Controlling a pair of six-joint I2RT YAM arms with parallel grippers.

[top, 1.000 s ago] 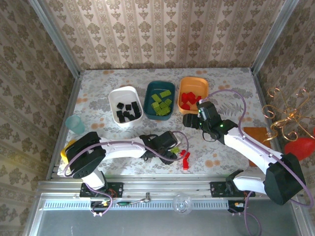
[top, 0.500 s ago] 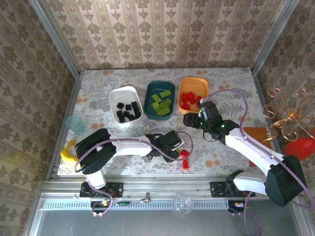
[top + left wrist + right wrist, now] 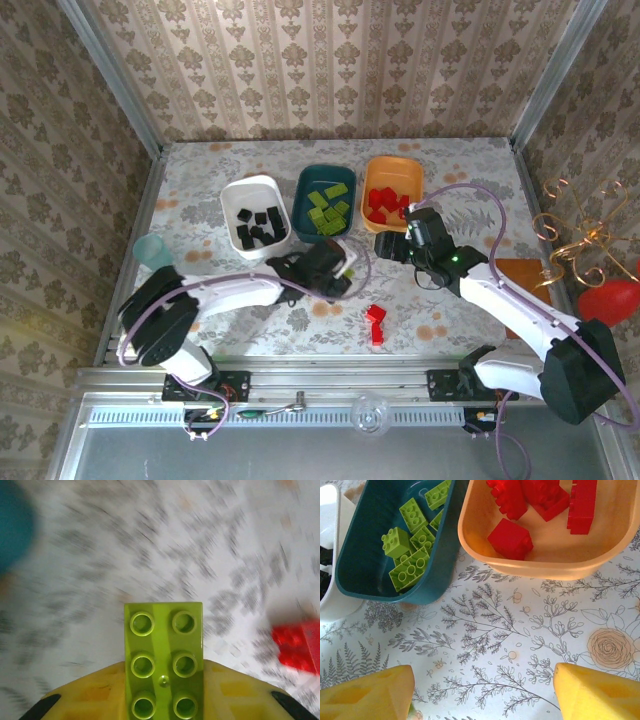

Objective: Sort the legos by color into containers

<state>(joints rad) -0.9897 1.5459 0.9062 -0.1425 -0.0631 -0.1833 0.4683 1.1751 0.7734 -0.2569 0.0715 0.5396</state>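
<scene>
Teal tray (image 3: 301, 200), top view: it takes lime, so my left end effector (image 3: 338, 266) hangs just short of it; red bricks (image 3: 375, 320) lie on the table (image 3: 460, 180). Left wrist: clamped on a lime brick (image 3: 163, 660). Right wrist: right end effector (image 3: 482, 690) apart, empty, near the orange tray (image 3: 530, 566).

- The tabletop (image 3: 450, 170) is white, printed with grey leaves and ferns and pale orange flowers.
- The white tray (image 3: 232, 195) holds black bricks (image 3: 258, 228), the dark teal tray (image 3: 305, 190) lime-green bricks (image 3: 328, 212), and the orange tray (image 3: 392, 166) red bricks (image 3: 383, 203).
- The loose bricks (image 3: 375, 322) near the front are red.
- The held brick (image 3: 164, 665) in the left pincer (image 3: 345, 262) is lime-green.
- The right pincer (image 3: 482, 692) has yellow fingers (image 3: 365, 692).
- The cup (image 3: 153, 252) at the left is pale teal.
- The wallpaper (image 3: 330, 70) is beige damask.
</scene>
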